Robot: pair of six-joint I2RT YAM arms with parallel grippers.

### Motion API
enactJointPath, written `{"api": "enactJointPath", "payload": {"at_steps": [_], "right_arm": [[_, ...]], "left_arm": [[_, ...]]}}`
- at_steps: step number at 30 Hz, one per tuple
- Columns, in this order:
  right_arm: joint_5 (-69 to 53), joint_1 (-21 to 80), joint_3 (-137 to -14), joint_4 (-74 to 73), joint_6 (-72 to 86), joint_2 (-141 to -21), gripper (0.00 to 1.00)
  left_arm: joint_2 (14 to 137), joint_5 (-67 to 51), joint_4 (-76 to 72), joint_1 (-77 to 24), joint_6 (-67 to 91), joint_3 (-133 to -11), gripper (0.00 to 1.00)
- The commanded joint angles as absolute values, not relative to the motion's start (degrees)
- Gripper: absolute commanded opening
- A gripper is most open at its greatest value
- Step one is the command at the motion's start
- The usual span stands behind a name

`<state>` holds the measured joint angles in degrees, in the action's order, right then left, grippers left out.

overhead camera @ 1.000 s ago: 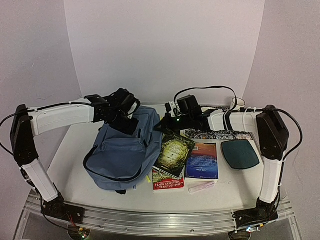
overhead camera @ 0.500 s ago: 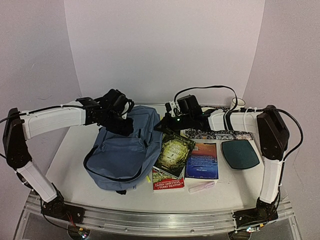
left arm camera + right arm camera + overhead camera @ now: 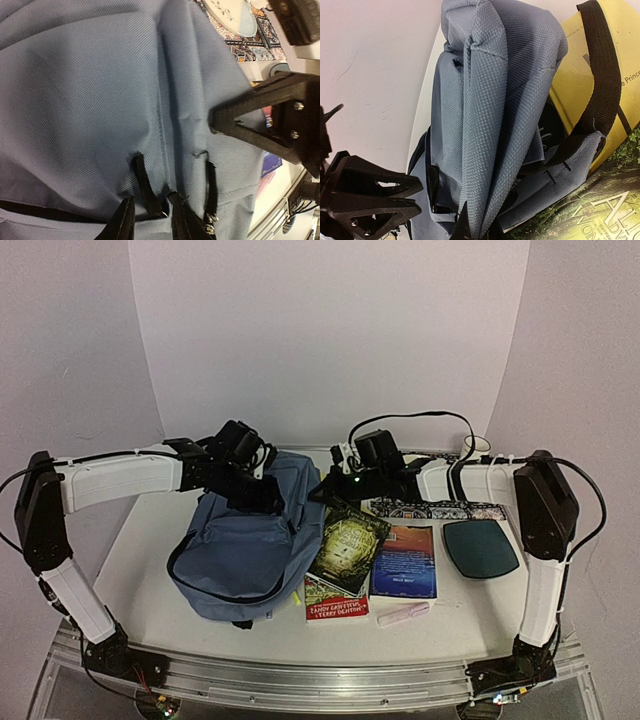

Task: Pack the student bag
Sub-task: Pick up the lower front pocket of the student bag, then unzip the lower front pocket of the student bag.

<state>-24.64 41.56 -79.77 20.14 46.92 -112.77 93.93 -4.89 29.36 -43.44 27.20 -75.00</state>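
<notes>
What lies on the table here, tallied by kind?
Slate-blue fabric backpack: 1
Books: 4 (green-gold book, red book, blue book, yellow book)
Multicoloured patterned flat item: 1
Teal oval case: 1
Pale pink pen: 1
White cup: 1
Total: 9
Uncounted: yellow sliver by the backpack, too small to identify.

The student bag (image 3: 245, 540) left of the books (image 3: 347, 545), case (image 3: 480, 547) far right.
</notes>
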Motion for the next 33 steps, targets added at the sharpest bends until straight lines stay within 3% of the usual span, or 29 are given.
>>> {"api": "enactJointPath", "payload": {"at_steps": [1,18,33], "right_arm": [[-26.3,41.9,-80.7,22.1,46.4,-108.6,0.0],[-26.5,42.4,-81.2,22.2,46.3,-108.6,0.0],[-26.7,42.6,-81.4,22.2,46.0,-108.6,0.0]], "left_arm": [[96.4,-6.1,27.6,-42.5,28.0,-78.4,0.27],[100.2,-12.5,26.3,-41.7,28.0,-80.9,0.24],[102.1,-8.1,28.6,-41.7,25.9,-80.2,0.25]]}}
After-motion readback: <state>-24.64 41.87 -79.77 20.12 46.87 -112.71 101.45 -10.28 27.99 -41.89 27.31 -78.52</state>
